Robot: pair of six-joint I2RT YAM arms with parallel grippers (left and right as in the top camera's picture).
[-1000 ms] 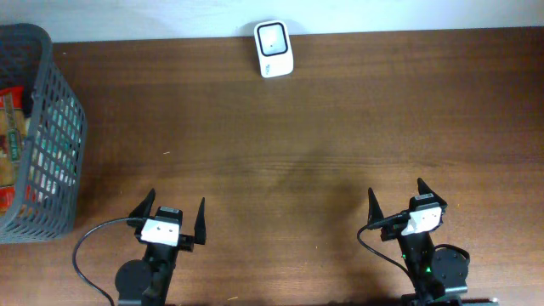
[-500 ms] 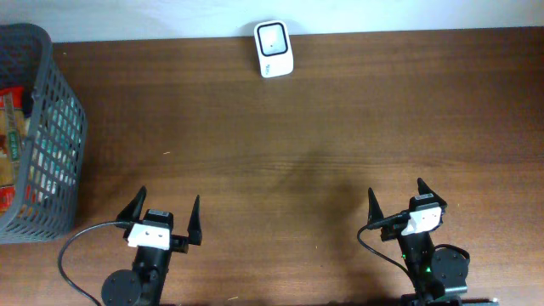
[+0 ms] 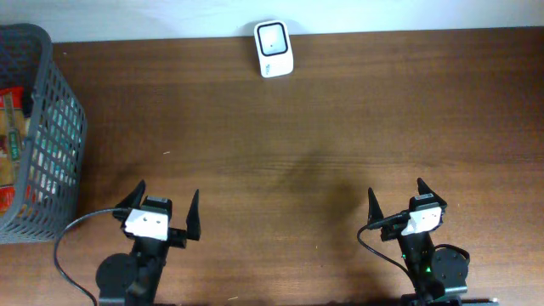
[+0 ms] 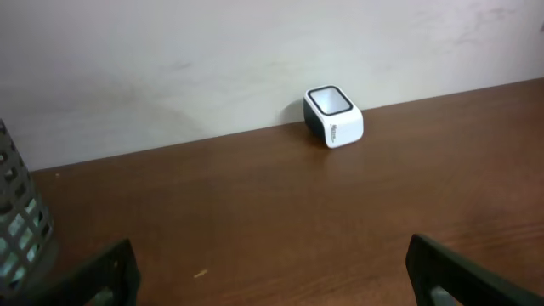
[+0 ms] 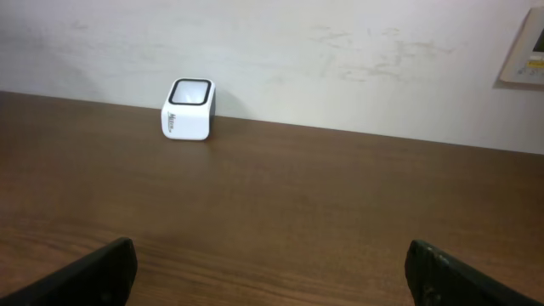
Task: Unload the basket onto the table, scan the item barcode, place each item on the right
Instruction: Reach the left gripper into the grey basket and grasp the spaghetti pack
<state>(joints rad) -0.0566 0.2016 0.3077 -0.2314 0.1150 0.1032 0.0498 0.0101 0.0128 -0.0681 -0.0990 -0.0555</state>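
A white barcode scanner point(image 3: 274, 48) with a dark window on top stands at the table's far edge against the wall; it shows in the left wrist view point(image 4: 333, 116) and the right wrist view point(image 5: 189, 108) too. Red and orange packaged items point(image 3: 12, 144) lie inside the grey mesh basket point(image 3: 61, 127) at the left, partly hidden by its wall. My left gripper point(image 3: 168, 190) is open near the front edge, with nothing between its fingers point(image 4: 109, 274). My right gripper point(image 3: 396, 188) is open and empty at the front right, far from the scanner.
The basket's grey wall point(image 4: 17, 229) shows at the left edge of the left wrist view. A white wall runs behind the table, with a pale wall plate point(image 5: 525, 49) at the upper right. Bare brown wood lies between the grippers and the scanner.
My left arm has risen a little, with its gripper still open. The right arm, scanner and basket have not moved.
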